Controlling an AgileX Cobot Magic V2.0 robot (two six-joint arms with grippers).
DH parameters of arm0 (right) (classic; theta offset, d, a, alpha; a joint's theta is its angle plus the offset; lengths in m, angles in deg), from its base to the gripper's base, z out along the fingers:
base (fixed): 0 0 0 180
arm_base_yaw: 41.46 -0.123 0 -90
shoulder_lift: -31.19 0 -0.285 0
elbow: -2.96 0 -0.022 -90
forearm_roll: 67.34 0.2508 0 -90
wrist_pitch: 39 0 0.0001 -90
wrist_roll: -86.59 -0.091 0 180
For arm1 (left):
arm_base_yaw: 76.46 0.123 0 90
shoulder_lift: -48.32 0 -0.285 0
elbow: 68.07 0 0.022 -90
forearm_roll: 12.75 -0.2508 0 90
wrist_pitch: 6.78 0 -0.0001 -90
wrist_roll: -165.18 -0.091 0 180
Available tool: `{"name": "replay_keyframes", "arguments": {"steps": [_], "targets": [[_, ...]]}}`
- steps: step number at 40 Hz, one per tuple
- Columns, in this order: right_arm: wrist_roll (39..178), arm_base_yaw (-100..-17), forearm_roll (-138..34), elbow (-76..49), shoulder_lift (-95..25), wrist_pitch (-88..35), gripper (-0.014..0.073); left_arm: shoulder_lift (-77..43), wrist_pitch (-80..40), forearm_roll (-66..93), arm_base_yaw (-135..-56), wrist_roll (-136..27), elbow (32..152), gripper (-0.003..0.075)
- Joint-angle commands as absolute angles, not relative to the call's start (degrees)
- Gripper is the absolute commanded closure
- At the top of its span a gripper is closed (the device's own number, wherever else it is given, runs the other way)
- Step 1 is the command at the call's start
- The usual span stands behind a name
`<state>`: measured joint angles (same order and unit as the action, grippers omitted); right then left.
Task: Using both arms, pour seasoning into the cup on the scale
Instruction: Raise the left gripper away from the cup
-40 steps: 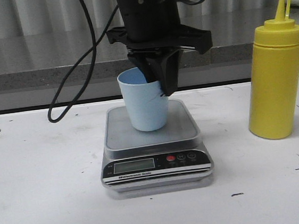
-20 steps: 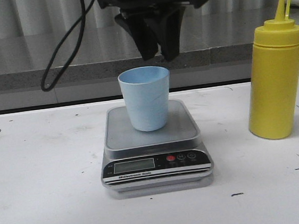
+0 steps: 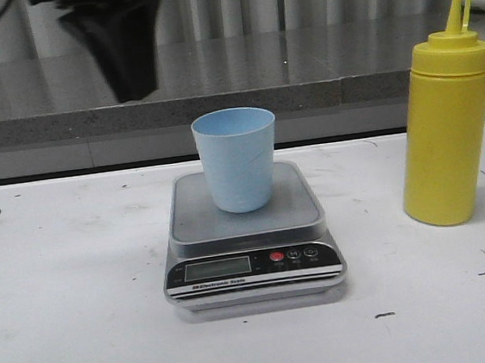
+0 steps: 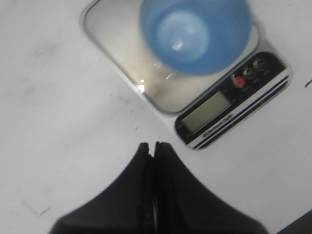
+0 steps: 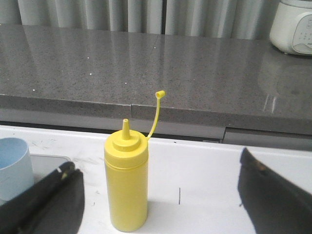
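Grey counter (image 3: 299,63), perhaps curtains behind

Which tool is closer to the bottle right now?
Right. The right tool is open and faces the bottle, which stands just ahead between its fingers. The left tool is shut, up beyond the scale, away from the bottle.

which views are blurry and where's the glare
Front view: the black left tool at the upper left is motion-smeared, while the light blue plastic cup and yellow squeeze bottle are sharp. Left wrist view: soft throughout, with glare on the silver scale's platform. Right wrist view: crisp, with reflections on the grey countertop.
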<state>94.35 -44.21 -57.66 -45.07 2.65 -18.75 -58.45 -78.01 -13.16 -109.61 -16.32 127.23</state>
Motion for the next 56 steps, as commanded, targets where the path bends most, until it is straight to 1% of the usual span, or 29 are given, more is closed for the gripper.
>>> {"name": "replay_keyframes", "arguments": {"steps": [1, 5, 12, 24, 31, 36, 43, 49, 56], "targets": [[94.6, -43.8, -57.5, -43.0, 1.8, -23.1, -0.0057, -50.4, -76.5, -13.2, -105.6, -14.0, 122.6, 0.074], [94.6, -43.8, -57.5, -43.0, 1.8, -23.1, -0.0057, -45.1, -72.4, -13.2, -101.7, -12.8, 116.8, 0.074], [94.6, -43.8, -57.5, -43.0, 1.8, -23.1, -0.0057, -33.0, -60.4, -13.2, -97.5, -11.3, 104.4, 0.074], [94.6, -43.8, -57.5, -43.0, 1.8, -23.1, -0.0057, -9.8, -34.2, -12.1, -97.6, -11.3, 81.6, 0.074], [94.6, -43.8, -57.5, -43.0, 1.8, -23.1, -0.0057, 4.3, -24.2, -12.1, -97.6, -11.3, 69.4, 0.074], [94.6, -43.8, -57.5, -43.0, 1.8, -22.9, -0.0057, 13.2, -19.6, -12.1, -97.6, -11.3, 62.8, 0.074], [94.6, -43.8, -57.5, -43.0, 1.8, -22.8, -0.0057, 21.8, -15.9, -12.1, -97.6, -11.3, 57.6, 0.074], [94.6, -43.8, -57.5, -43.0, -0.1, -24.5, -0.0057, 24.7, -13.9, -12.1, -97.6, -11.3, 56.5, 0.074], [94.6, -44.8, -57.5, -42.9, -10.6, -35.8, -0.0057, 24.7, -13.8, -12.1, -97.6, -11.3, 56.5, 0.074]]}}
